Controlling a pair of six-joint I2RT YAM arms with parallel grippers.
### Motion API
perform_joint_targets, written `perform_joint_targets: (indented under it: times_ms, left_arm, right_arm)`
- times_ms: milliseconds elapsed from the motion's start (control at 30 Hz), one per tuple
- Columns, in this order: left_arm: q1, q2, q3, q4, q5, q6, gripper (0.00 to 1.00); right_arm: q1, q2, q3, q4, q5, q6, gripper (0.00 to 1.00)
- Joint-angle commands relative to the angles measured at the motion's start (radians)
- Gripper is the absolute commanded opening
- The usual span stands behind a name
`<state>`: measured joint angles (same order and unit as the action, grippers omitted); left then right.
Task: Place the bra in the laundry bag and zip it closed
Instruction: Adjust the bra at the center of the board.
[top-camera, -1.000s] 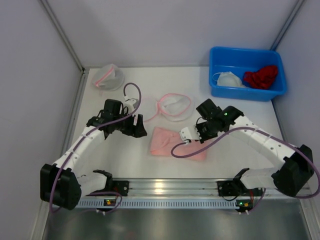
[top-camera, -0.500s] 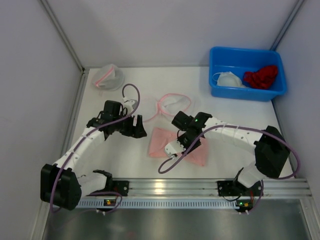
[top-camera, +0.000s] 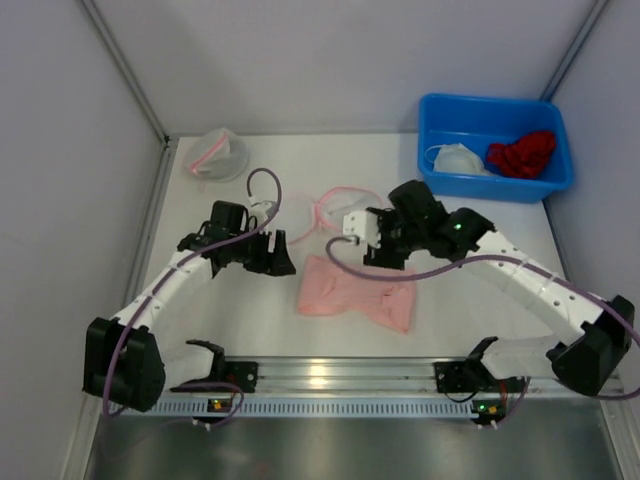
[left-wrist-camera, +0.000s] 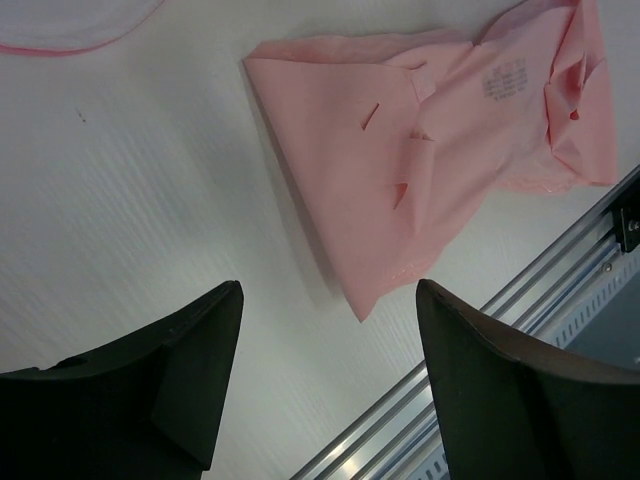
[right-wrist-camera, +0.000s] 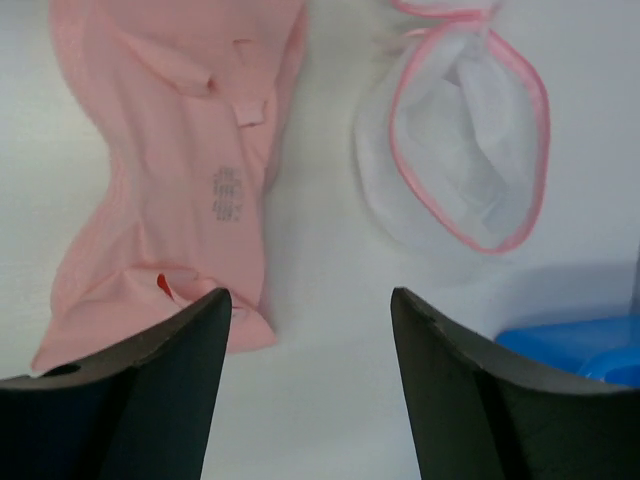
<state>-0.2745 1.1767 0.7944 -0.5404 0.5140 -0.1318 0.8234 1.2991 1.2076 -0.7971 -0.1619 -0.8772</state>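
Step in hand, by my read: pickup of the bra, since nothing's in the bag yet. Bra (top-camera: 355, 298) lies flat on the desk (top-camera: 300, 160) near the front rail, btwn the two arms. Laundry bag (right-wrist-camera: 460, 160) sits just beyond it, mouth gaping, unzipped, looks empty. Right gripper (right-wrist-camera: 308, 300) hovers over the gap btwn bra & bag, jaws apart, holding nothing. Left gripper (left-wrist-camera: 330, 290) is also spread wide & empty, poised just beside the bra's left corner, not touching. Next move prob. calls for one gripper to drop onto a bra edge & pinch the fabric low, w/o dragging it. The other should catch the bag's pink rim to keep it open. Feed the bra in, zip after.
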Motion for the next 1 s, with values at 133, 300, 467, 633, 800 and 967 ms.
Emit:
perform_joint_targets:
  times_ms: [133,300,467,633,800,967]
  left_arm:
    - [0.003,0.098,-0.056,0.127,0.181,-0.080,0.64]
    - [-0.015,0.130,-0.098,0.161,0.155,-0.103,0.58]
    - [-0.015,0.221,-0.086,0.174,0.159,-0.117,0.45]
    - [-0.015,0.282,-0.077,0.197,0.184,-0.134,0.41]
    - [-0.017,0.317,-0.106,0.278,0.233,-0.175,0.44]
    - [-0.023,0.369,-0.104,0.339,0.259,-0.221,0.41]
  right_arm:
    - [-0.403,-0.188,-0.186,0.049,-0.275,0.451,0.59]
    - [-0.575,-0.170,-0.282,0.059,-0.408,0.610,0.56]
    - [-0.701,-0.095,-0.315,0.094,-0.467,0.679,0.51]
    - [-0.750,0.020,-0.275,0.081,-0.545,0.719,0.51]
    - [-0.764,0.202,-0.230,-0.016,-0.642,0.681,0.52]
    - [-0.771,0.273,-0.226,-0.021,-0.646,0.681,0.47]
